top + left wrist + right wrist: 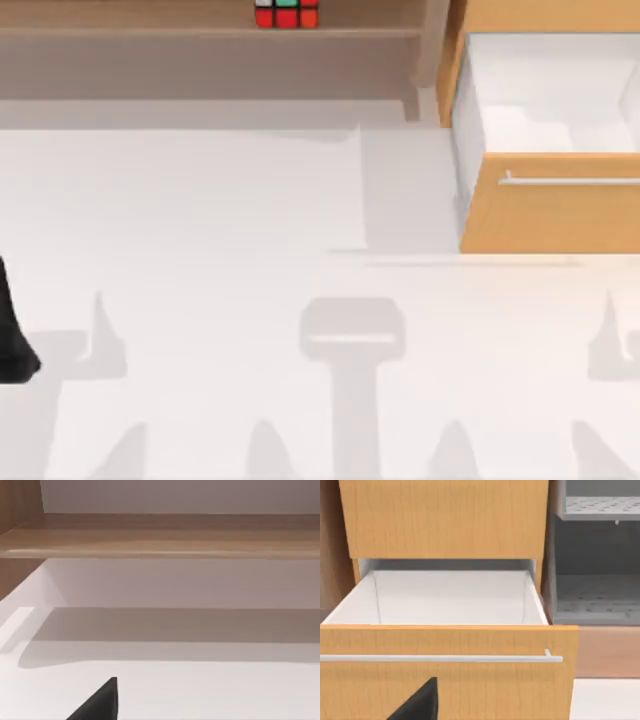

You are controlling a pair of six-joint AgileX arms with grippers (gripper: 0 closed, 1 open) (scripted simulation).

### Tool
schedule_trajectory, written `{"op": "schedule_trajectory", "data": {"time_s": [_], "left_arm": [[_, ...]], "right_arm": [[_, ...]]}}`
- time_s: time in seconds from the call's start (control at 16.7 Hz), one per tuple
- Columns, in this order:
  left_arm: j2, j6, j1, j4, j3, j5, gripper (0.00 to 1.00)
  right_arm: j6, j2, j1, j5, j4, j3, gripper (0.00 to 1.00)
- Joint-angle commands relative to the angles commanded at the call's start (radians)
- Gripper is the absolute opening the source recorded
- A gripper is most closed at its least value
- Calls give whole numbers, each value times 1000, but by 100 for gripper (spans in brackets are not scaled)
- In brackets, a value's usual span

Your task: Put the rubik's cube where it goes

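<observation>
The rubik's cube (286, 14) stands on a long wooden shelf (150, 32) at the back of the table, its red and green stickers facing up at the top view's upper edge. At the right, an open drawer (560, 205) with a wooden front and a silver handle shows a white inside. My left gripper (14, 345) is a dark shape at the far left edge, well away from the cube. A dark part of it (100, 705) shows low in the left wrist view. My right gripper (420, 702) hangs in front of the drawer front (470, 680).
The wooden shelf (160, 535) runs across the left wrist view above the white table. Beside the drawer's cabinet stands a grey perforated rack (597, 592). The white tabletop (250, 200) spreads wide between the shelf, the drawer and the arms.
</observation>
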Motion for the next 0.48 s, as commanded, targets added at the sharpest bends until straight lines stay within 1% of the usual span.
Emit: {"op": "schedule_trajectory", "data": {"time_s": [0.24,0.48], "left_arm": [[0,0,0,0,0,0,100],[0,0,0,0,0,0,100]], "right_arm": [[1,30,12,16,14,29,100],[5,218,83,105,90,196,100]]}}
